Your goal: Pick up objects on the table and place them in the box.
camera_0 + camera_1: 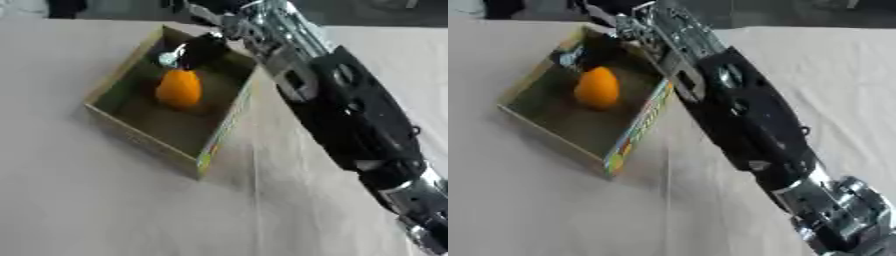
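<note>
- Right arm [350,110] reaching from near right diagonally across to the far left, over the box's right wall.
- Right hand [199,50] above the box [214,142], at its far end, fingers clear of the orange object [179,89].
- Hold on the object: none; right hand open.
- Orange object resting on the box floor, far half, upright; judged at the point of delivery.
- Box askew on the cloth-covered counter [105,210], open top permitting entry from above.
- Left hand absent from both views.
</note>
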Controlling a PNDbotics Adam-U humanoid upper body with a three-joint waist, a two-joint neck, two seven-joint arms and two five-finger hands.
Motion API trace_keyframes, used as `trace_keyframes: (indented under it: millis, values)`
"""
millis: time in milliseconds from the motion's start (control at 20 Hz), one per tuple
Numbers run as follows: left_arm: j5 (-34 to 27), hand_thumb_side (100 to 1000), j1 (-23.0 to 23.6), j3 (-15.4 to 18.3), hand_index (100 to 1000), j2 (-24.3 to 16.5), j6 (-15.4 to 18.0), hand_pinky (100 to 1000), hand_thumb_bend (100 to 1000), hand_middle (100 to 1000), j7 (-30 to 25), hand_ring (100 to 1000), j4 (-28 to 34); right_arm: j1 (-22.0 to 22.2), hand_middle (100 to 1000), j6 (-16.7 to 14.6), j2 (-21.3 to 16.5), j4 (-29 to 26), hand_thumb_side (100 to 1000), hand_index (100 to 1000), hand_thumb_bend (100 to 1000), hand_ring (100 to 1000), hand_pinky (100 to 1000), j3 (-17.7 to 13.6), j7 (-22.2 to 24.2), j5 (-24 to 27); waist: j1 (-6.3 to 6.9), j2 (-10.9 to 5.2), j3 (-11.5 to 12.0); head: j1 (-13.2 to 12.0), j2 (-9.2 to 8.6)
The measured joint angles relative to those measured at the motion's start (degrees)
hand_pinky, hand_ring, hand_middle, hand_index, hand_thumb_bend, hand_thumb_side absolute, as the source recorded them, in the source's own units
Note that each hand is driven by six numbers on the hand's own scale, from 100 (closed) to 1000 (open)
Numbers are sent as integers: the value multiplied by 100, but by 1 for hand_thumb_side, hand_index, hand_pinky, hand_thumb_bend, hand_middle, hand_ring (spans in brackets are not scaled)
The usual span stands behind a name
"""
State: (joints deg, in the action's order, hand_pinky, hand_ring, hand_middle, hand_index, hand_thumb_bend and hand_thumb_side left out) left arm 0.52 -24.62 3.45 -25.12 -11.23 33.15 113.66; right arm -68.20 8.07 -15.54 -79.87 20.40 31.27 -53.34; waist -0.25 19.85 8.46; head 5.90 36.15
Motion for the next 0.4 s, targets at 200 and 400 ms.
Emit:
trace_keyframes:
  millis: [200, 400]
  values:
    - [2, 935, 28, 3, 850, 0, 4, 780, 100, 684, 8, 627, 0, 127, 812, 299, -266, -621, 818, 929, 218, 922, 869, -201, -115, 279, 53, -11, -35, -28, 0]
    - [3, 934, 45, 9, 850, 0, 6, 779, 100, 684, 15, 628, 0, 286, 785, 587, -511, -1251, 784, 899, 134, 904, 855, -426, -199, 535, 80, -22, -73, -70, 0]
